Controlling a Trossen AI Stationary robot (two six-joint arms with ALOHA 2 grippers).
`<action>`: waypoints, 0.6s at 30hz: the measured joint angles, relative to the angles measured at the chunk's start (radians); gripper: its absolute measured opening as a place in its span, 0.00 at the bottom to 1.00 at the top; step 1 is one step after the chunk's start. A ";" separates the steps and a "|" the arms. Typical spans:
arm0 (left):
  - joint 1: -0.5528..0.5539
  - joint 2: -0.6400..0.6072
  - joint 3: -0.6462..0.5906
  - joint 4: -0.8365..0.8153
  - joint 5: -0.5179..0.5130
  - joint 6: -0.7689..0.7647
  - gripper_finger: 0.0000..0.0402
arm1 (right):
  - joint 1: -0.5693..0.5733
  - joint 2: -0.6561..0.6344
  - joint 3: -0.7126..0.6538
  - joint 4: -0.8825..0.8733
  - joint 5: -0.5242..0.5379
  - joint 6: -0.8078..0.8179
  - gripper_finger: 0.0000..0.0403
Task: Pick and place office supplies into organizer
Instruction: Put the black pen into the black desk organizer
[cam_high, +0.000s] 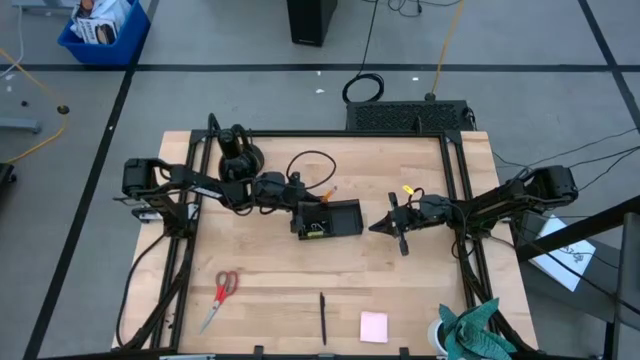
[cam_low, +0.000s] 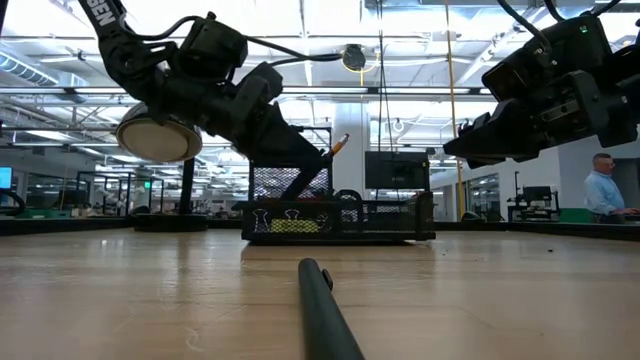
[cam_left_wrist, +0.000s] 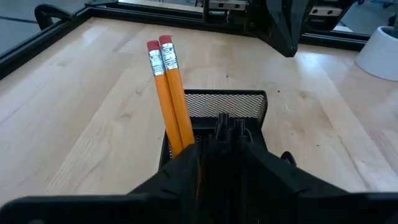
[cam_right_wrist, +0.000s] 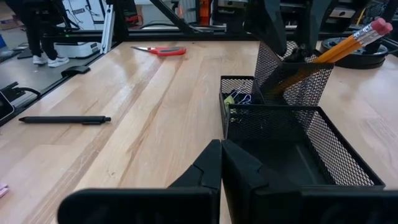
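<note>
The black mesh organizer (cam_high: 330, 219) sits near the middle of the wooden table (cam_high: 260, 270). The left gripper (cam_high: 296, 200) hangs over the organizer's left end, right above the tall cup compartment. Two orange pencils (cam_left_wrist: 169, 87) stand tilted in that cup, eraser ends up, just in front of the gripper's fingers (cam_left_wrist: 186, 168). The fingers are partly open, but whether they touch the pencils cannot be told. Small clips (cam_low: 275, 216) and a yellow-green piece (cam_low: 287, 226) lie in a low compartment beside the cup.

The right gripper (cam_high: 381, 226) hovers just beside the organizer's right end, its fingers pressed together with nothing between them.

Near the table's front edge, well apart from both grippers, lie the red-handled scissors (cam_high: 220, 296), a black pen (cam_high: 323, 317) and a pink notepad (cam_high: 374, 326).
</note>
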 joint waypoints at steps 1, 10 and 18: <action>0.000 -0.003 0.000 -0.001 0.000 -0.002 0.37 | 0.000 0.000 0.000 0.000 0.000 0.000 0.01; -0.023 -0.002 0.030 0.006 -0.034 0.032 0.47 | 0.000 0.000 0.000 -0.003 0.000 0.000 0.01; -0.089 -0.003 0.258 -0.374 -0.204 0.098 0.48 | 0.000 0.000 0.000 -0.003 -0.003 0.000 0.01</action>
